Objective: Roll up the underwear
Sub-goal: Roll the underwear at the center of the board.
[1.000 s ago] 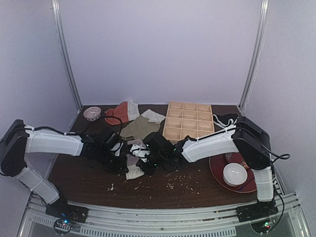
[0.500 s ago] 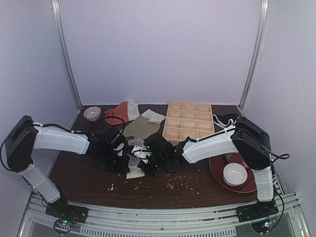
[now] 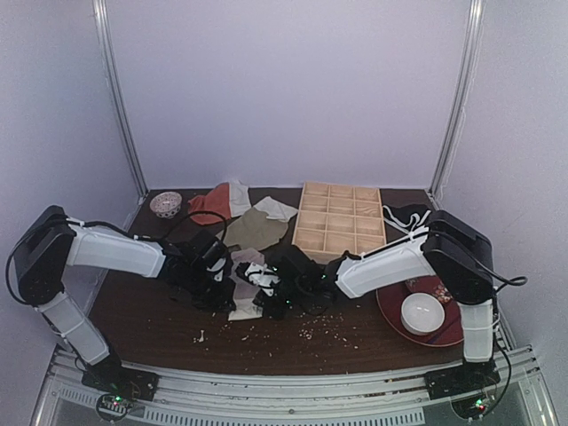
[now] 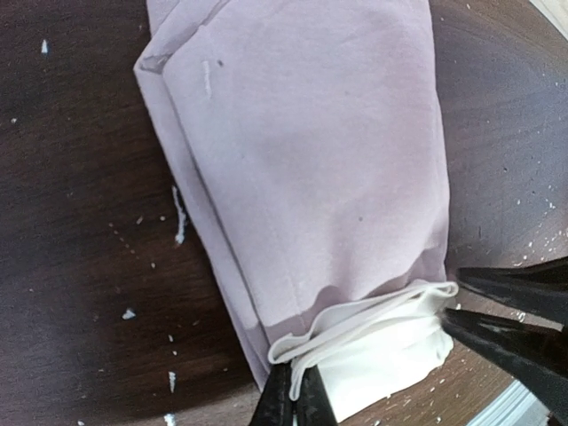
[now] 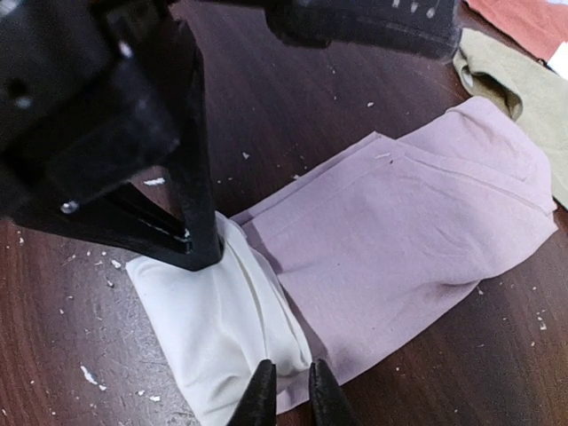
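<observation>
A dark wooden table [image 3: 142, 311] sits in front of me with two white and black robot arms reaching in from its near edge and meeting at the middle. Between them lies the underwear [image 4: 311, 160], a dusty pink garment folded into a flat oblong on the tabletop, its wide white waistband bunched into a fold at the end nearest the arms. The left gripper [image 4: 293, 401] has its two black fingers pressed together, pinching one corner of that white fold. The right gripper [image 5: 288, 395] sits at the opposite corner of the waistband with its fingers a sliver apart and fabric right at the tips; I cannot tell whether it is gripping the cloth. Small pale crumbs [image 3: 311, 333] are scattered over the wood near the garment. Just beyond the underwear lies an olive-green cloth [image 3: 257, 229], and farther back an orange-red and white cloth [image 3: 211, 202]. A small patterned bowl [image 3: 165, 204] stands at the far left corner. A pale wooden compartment tray [image 3: 339, 217] lies at the back right, and a red plate [image 3: 390, 312] holding a white bowl [image 3: 422, 312] sits near the right arm's base.
</observation>
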`<state>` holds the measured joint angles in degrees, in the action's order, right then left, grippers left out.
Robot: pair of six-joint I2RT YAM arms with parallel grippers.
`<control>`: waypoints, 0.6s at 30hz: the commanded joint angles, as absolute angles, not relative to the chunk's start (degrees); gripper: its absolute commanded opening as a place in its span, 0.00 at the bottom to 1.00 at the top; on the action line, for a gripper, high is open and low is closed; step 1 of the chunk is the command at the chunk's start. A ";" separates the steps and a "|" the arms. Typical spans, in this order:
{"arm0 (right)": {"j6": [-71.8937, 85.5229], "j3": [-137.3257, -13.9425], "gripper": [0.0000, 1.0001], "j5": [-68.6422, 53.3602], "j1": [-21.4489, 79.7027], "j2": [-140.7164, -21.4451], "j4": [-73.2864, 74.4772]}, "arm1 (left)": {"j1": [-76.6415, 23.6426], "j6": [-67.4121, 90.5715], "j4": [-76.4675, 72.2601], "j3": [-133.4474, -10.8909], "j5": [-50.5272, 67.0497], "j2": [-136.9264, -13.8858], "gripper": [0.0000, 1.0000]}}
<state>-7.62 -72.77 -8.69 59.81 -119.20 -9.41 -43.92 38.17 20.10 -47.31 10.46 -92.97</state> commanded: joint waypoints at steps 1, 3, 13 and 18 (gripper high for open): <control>-6.66 -68.28 0.14 -6.24 59.42 -113.36 -17.22 | -43.67 38.48 19.48 -47.97 10.39 -94.20 0.00; -7.44 -65.67 0.16 -5.69 59.47 -111.73 -21.03 | -43.68 38.37 19.68 -47.99 10.55 -94.30 0.00; -19.56 -58.90 0.24 -13.38 59.58 -112.46 -32.53 | -43.68 38.53 18.48 -47.45 11.42 -94.72 0.00; -26.31 -59.14 0.27 -14.96 60.46 -113.43 -33.21 | -43.68 38.49 18.59 -47.53 11.44 -94.66 0.00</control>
<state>-19.27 -58.15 -12.29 59.86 -112.27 -31.16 -43.92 38.20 19.25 -47.31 11.38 -93.34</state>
